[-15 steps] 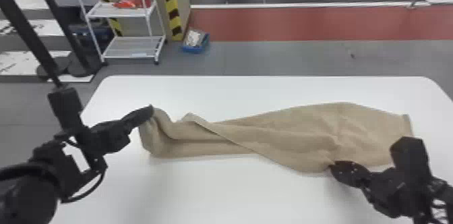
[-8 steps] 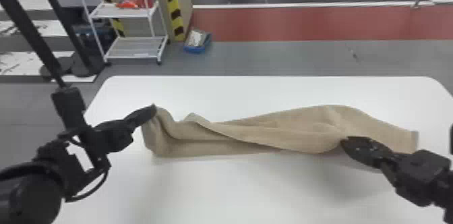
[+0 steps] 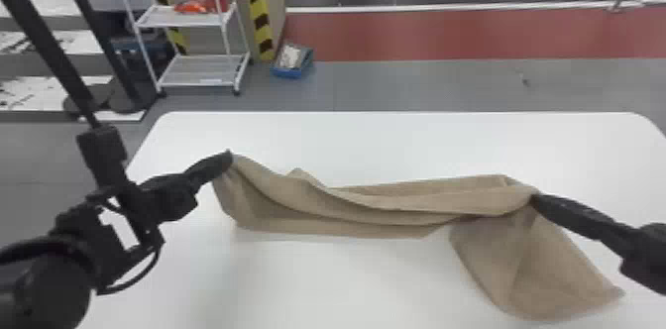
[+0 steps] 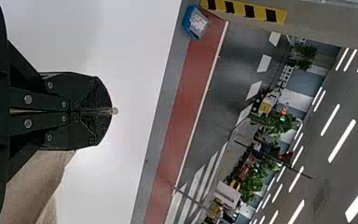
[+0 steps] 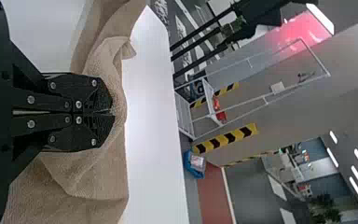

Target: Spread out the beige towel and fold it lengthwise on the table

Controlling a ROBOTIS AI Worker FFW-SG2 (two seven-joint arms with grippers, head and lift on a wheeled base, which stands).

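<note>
1. Here's the beige towel (image 3: 396,201), stretched in a loose, wrinkled band across the white table (image 3: 396,147), slung between my two grippers.
2. On my left, the left gripper (image 3: 229,155) has its fingers together, clamped on a corner of cloth; the bit between them is hidden from me.
3. Over on the right, the right gripper (image 3: 536,199) is closed on the towel too, and a wide flap drops from it toward the near side of the table.
4. How many layers lie under those long folds? I can't make that out. The right arm is cut off by the head view's right edge.
5. Up close now, the left wrist view gives me a tiny pale nub of cloth poking past the fingertips, with plants (image 4: 254,186) and ceiling lights (image 4: 342,140) in the room beyond.
6. And the right wrist view brings the weave right up to me, cloth bunched around the fingertips; the head view gives me the towel's full run from gripper to gripper.
</note>
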